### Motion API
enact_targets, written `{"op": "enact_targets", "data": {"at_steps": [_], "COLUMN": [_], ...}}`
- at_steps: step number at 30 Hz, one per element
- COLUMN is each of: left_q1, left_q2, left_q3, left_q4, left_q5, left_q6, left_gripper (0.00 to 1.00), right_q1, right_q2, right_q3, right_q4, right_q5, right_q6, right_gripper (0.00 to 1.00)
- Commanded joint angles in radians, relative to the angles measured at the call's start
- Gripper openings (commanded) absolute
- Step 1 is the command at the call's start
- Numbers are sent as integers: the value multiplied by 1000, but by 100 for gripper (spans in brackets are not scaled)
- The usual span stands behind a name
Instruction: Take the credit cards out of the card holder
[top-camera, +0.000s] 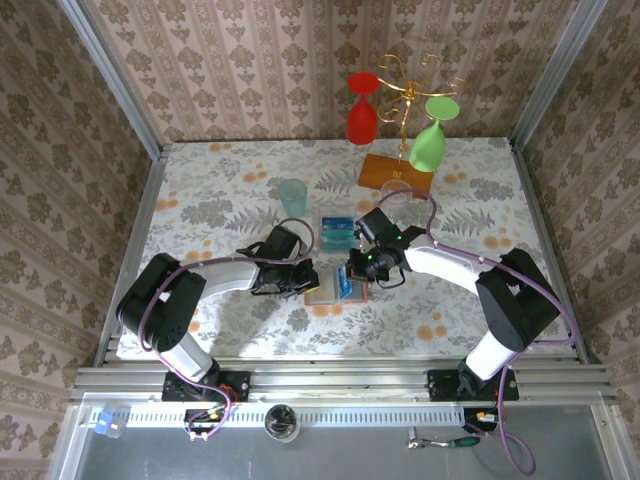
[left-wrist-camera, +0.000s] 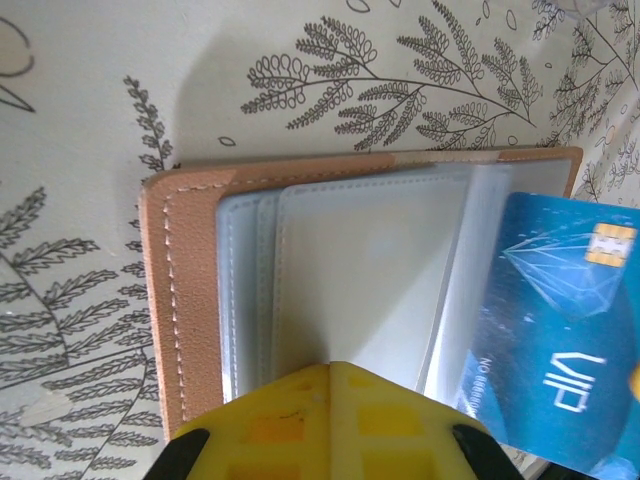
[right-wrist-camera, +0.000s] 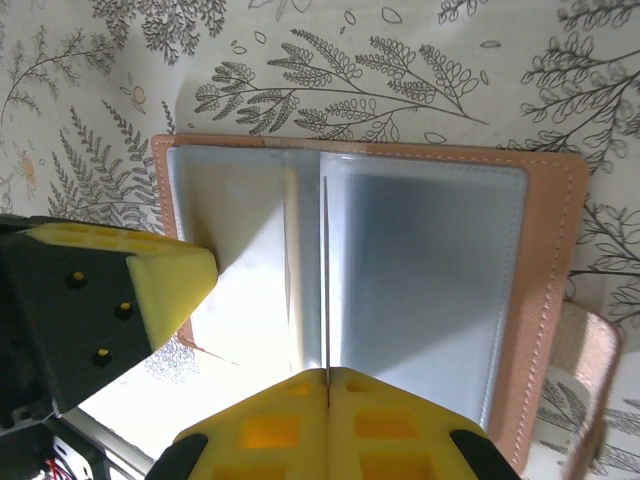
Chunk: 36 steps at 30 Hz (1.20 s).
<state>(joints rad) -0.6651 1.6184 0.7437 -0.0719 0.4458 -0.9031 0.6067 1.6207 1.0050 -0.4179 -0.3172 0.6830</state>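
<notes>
The card holder (top-camera: 322, 296) lies open on the table between both grippers, tan outside (left-wrist-camera: 190, 300) with grey-blue pockets (right-wrist-camera: 430, 270). My right gripper (right-wrist-camera: 328, 374) is shut on a blue credit card (left-wrist-camera: 560, 330), which stands upright out of the holder and shows edge-on (right-wrist-camera: 325, 260) in the right wrist view. My left gripper (left-wrist-camera: 333, 366) is shut, its yellow tips resting on the holder's left pocket (left-wrist-camera: 360, 270). From the right wrist view, one of its fingers (right-wrist-camera: 165, 285) touches that leaf. More credit cards (top-camera: 337, 230), teal and blue, lie stacked just behind the holder.
A teal tumbler (top-camera: 292, 197) stands behind the cards. At the back right is a glass rack on an orange wooden base (top-camera: 390, 170), with a red glass (top-camera: 362, 118) and a green glass (top-camera: 428, 145) hanging. Patterned walls close three sides.
</notes>
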Motion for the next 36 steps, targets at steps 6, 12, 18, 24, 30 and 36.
{"op": "enact_targets", "data": {"at_steps": [6,12,18,24,30,36], "left_q1": [18,30,35,35,33,30], "left_q2": [-55,-86,-62,-22,-9,-12], "left_q3": [6,-19,-30,-34,-33,-35], "left_q4": [-37,-73,-50,1,12,12], "left_q5": [-7,-50,-31,-3,4,4], "left_q6": [27,42,40,25,22,17], "left_gripper": [6,21,25,25,25,24], "right_q1": [-4,-4,1,0,0,-5], "right_q2": [-44,-48,-71,-76,-70,-4], "right_q3": [116,187,214,250,282,375], "right_q4": [-195,-275,-286,-304,-312,-347], "right_q5": [85,168,208,225,219,268], "right_q6": [-226,-379,-537,-685,-920,-1127], "right_gripper": [2,2,2,1,0,0]}}
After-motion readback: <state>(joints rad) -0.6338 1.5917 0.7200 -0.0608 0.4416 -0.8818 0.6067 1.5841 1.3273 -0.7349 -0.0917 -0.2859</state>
